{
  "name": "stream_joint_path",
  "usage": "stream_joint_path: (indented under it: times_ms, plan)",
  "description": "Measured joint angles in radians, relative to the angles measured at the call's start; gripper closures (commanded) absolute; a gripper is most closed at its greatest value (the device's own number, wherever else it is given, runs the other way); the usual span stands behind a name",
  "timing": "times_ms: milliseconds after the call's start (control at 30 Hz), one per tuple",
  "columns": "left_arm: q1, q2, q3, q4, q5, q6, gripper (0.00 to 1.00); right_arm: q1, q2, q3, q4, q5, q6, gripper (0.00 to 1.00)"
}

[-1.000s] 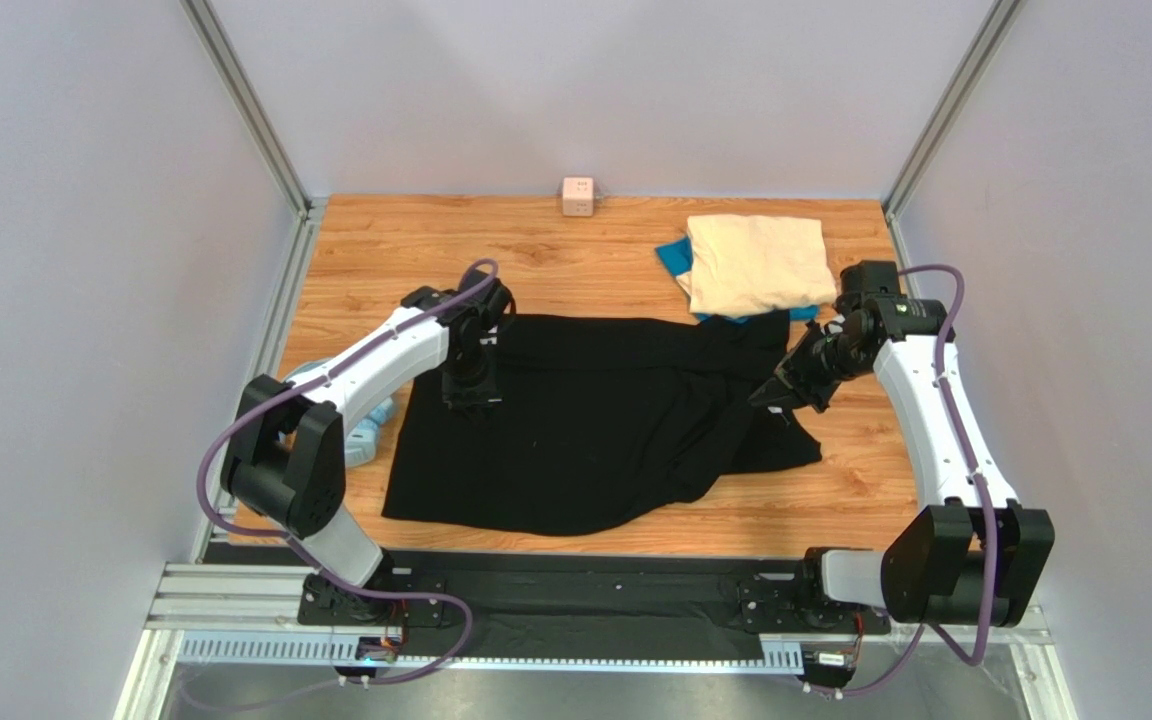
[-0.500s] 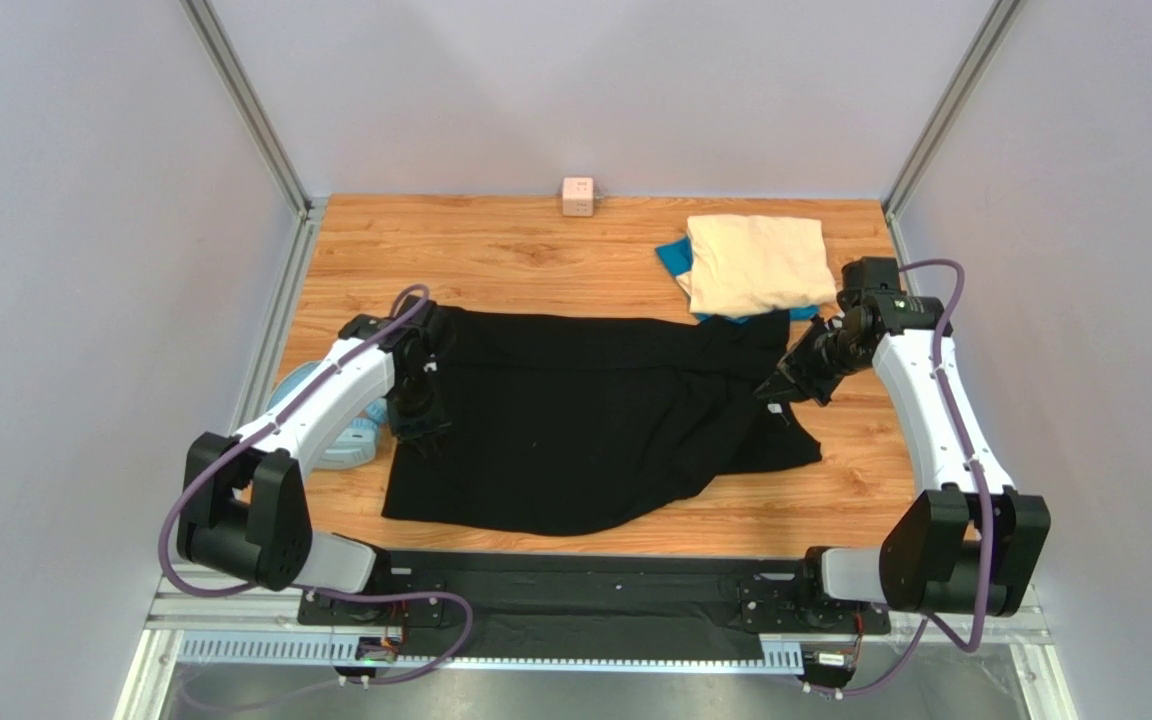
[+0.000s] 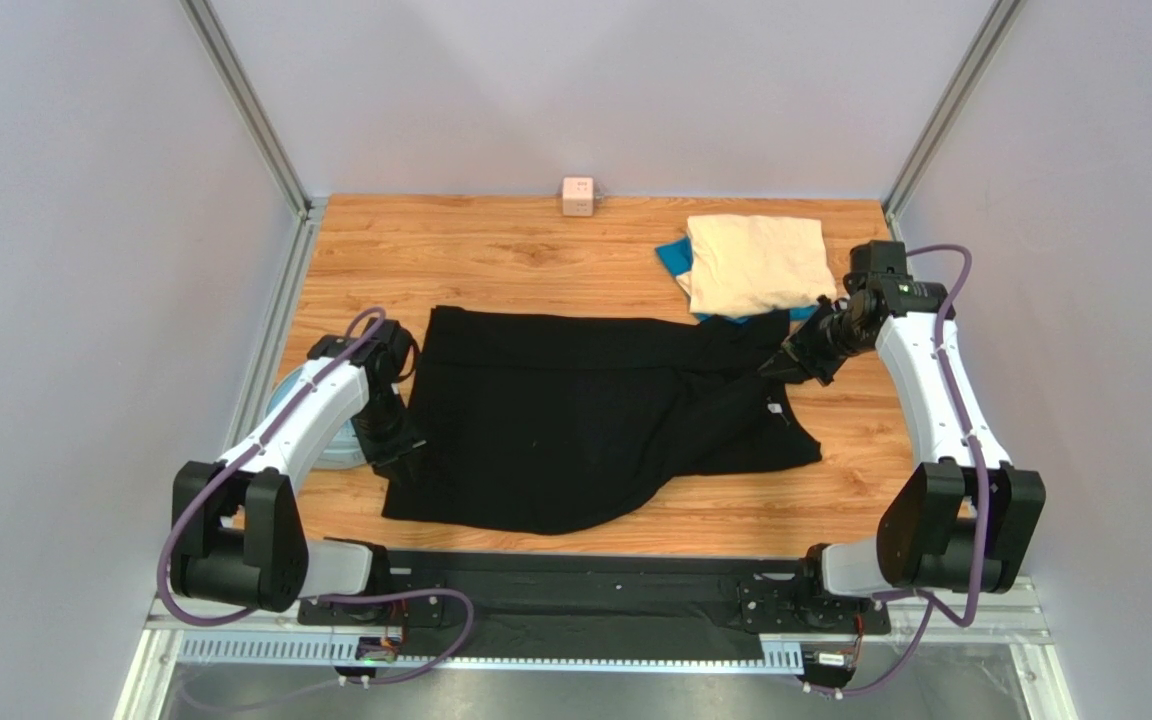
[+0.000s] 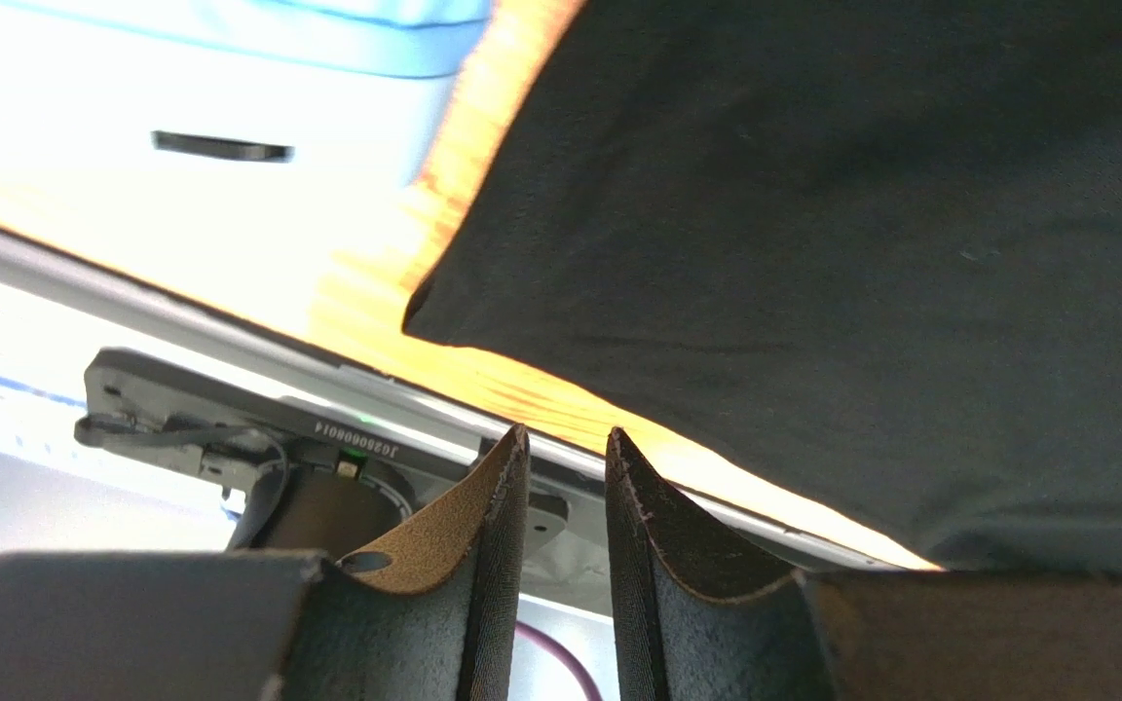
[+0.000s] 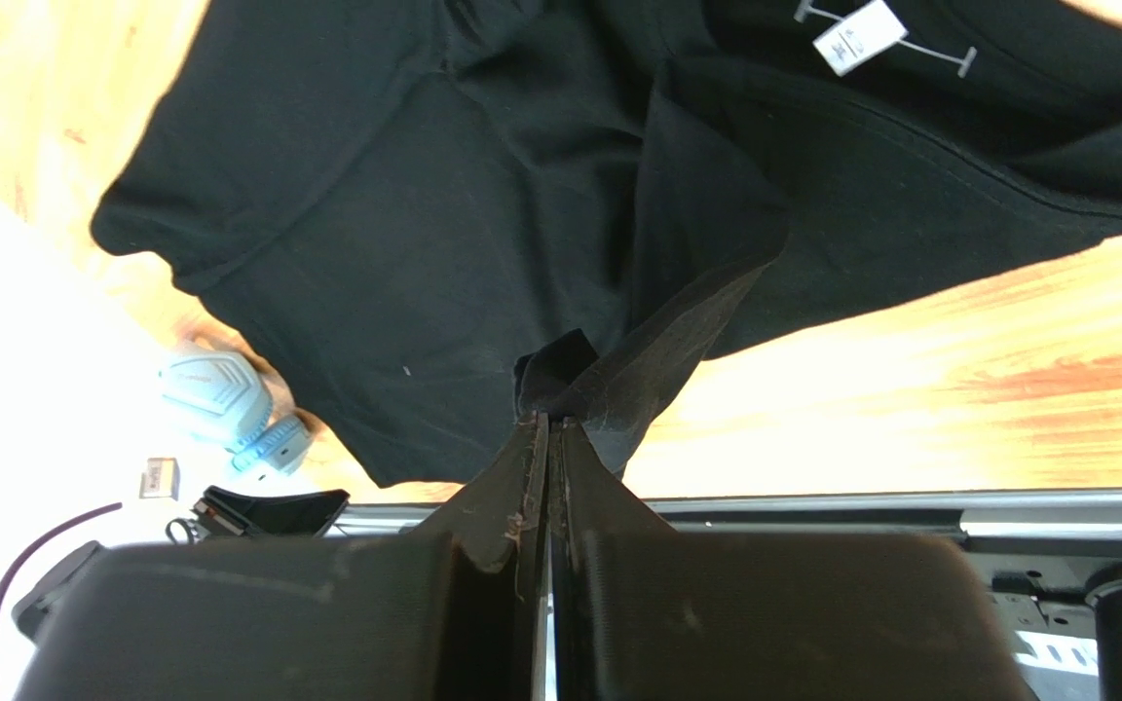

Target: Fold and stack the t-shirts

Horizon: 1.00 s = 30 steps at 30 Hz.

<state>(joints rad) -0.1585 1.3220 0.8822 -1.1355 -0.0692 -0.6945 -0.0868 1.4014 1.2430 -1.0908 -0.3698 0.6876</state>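
Top external first: looking at the black t-shirt [image 3: 582,420] laid out on the wooden table [image 3: 507,255], long side left to right, rumpled toward the right end. Already folded and stacked at the far right: cream t-shirt [image 3: 755,263] on top of the blue t-shirt [image 3: 672,258]. So probably down to the last shirt, somewhere in the straightening-out part of the fold.

Right gripper [image 3: 782,365] pressed together on a pinch of black cloth at the shirt's right end, just beside the stack, tenting it up off the wood. Same story from the right wrist: clamped on a fold, nothing else in there.

Left gripper [image 4: 567,438] only slightly spread, pinching nothing. Sitting low at the shirt's left edge, toward the near corner. From the left wrist: hem just beyond the fingertips, corner a bit off to one side, a strip of bare wood between, no contact.

Key bit for the next move, as a guess: that near-left corner, well apart from the right gripper and right next to the left one, so clearly a left-arm job. Need to ease forward over the hem and close. Worth steering clear of the light-blue ring [image 3: 324,440] just beside that edge.
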Motion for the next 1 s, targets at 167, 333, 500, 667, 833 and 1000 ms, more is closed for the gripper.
stream_joint_path:
  times_ms: [167,333,500,667,833,1000]
  plan:
    - [0.03,0.0,-0.001,-0.016,-0.004,-0.016,0.6,-0.003,0.019,0.029,0.005,-0.016,0.0,1.0]
    - [0.115,0.002,-0.003,-0.034,-0.003,-0.018,0.6,-0.015,0.059,0.05,0.011,-0.037,-0.002,1.0]
    - [0.179,0.035,-0.011,-0.043,0.008,-0.018,0.6,-0.035,0.101,0.084,0.012,-0.062,-0.004,1.0]
    - [0.203,0.114,-0.011,-0.035,0.028,-0.01,0.6,-0.062,0.146,0.13,0.022,-0.104,-0.002,1.0]
    - [0.208,0.182,-0.011,-0.013,0.035,0.001,0.61,-0.084,0.195,0.189,0.031,-0.137,0.005,1.0]
    - [0.208,0.187,-0.008,-0.005,0.034,0.005,0.63,-0.1,0.219,0.245,0.036,-0.158,0.009,1.0]
